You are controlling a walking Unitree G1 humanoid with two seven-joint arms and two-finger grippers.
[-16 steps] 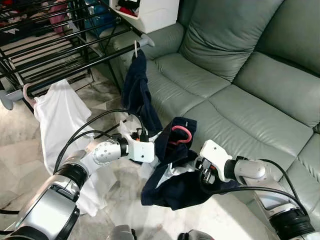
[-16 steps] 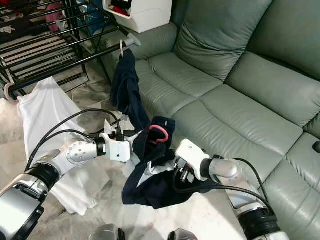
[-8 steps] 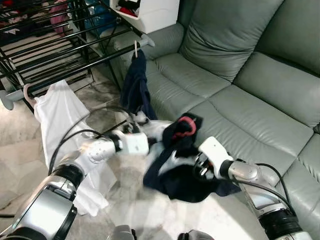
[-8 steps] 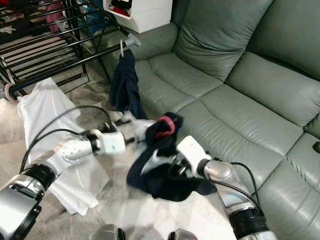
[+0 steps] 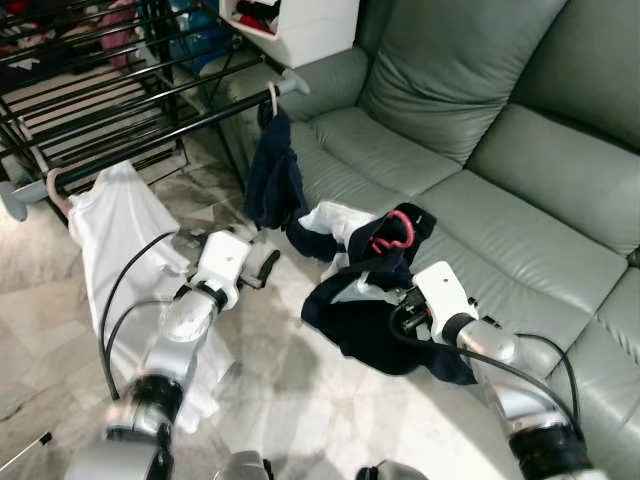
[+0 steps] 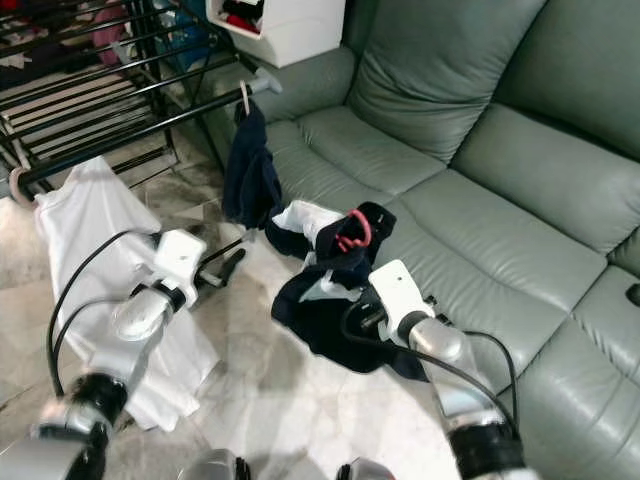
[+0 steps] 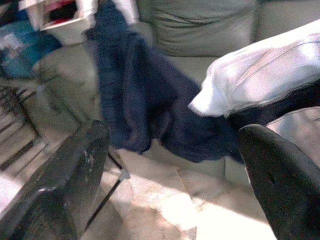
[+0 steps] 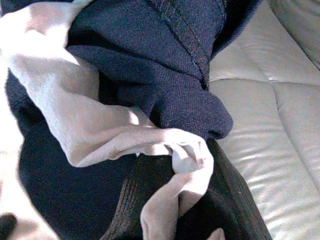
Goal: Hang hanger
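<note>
A: Right gripper (image 5: 403, 318)?
B: Low in front of the sofa (image 5: 520, 150), pinching a bundle of navy and white clothes (image 6: 335, 310) threaded on a pink hanger (image 5: 392, 232). In the right wrist view, fabric bunched tight over one black finger (image 8: 150, 200), navy folds and a pale strip wrapped across it. Fingers closed on the cloth, mostly buried.

A: Hanger position?
B: Pink hook poking up out of the top of the bundle, just above the right gripper, over the front edge of the sofa seat. Not on any rail. A white part of the garment sticks out toward the left beside the hook.

A: Left gripper (image 5: 262, 268)?
B: Apart from the bundle, over the marble floor (image 5: 280, 390), pointing toward the hanging navy garment (image 5: 272, 180). Fingers spread wide, nothing between them; in the left wrist view both black fingers (image 7: 70, 185) well apart, with navy cloth and a white fold beyond.

A: Other stuff?
B: Black drying rack (image 5: 120, 110) at upper left. Navy garment on a pale hanger (image 5: 271, 95) hooked at the rail's end near the sofa arm. White shirt (image 5: 120, 240) on another hanger further left on the same rail, draping to the floor. White box (image 5: 300, 25) with something red inside, top centre, behind the rack.
</note>
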